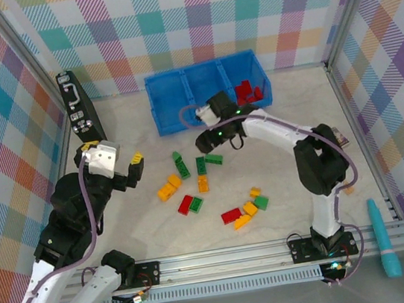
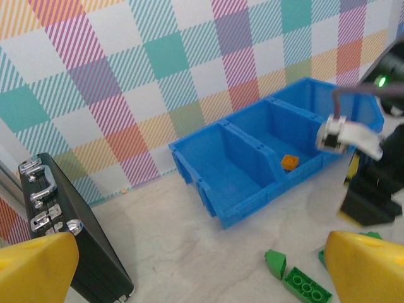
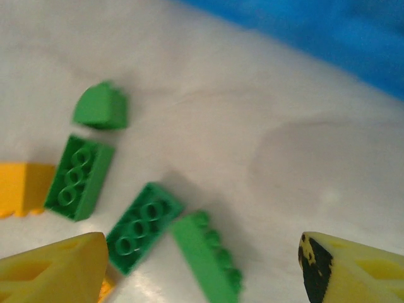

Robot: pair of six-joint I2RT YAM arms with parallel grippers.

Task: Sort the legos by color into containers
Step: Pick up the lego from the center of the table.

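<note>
Where the legos (image 1: 215,191) lie, they form a loose scatter of green, orange and red bricks on the table (image 1: 286,109), just in front of the containers (image 1: 172,99), a blue tray of three joined bins against the back wall. Red bricks (image 1: 248,92) already sit in its right compartment, and one orange brick (image 2: 290,162) lies in the middle one. The right gripper (image 3: 199,249) hangs close before the tray's front wall, its yellow fingers (image 3: 57,268) spread wide and holding nothing, above four green bricks (image 3: 81,177), one of them tipped on its side. The left gripper (image 2: 202,271) is raised farther from the tray, off its left front corner, likewise wide open and empty, and faces the bins. A black case (image 1: 79,108) with silver latches stands just left of the tray. A teal pen-shaped object (image 1: 384,239) lies well apart from the tray, towards the near right.
</note>
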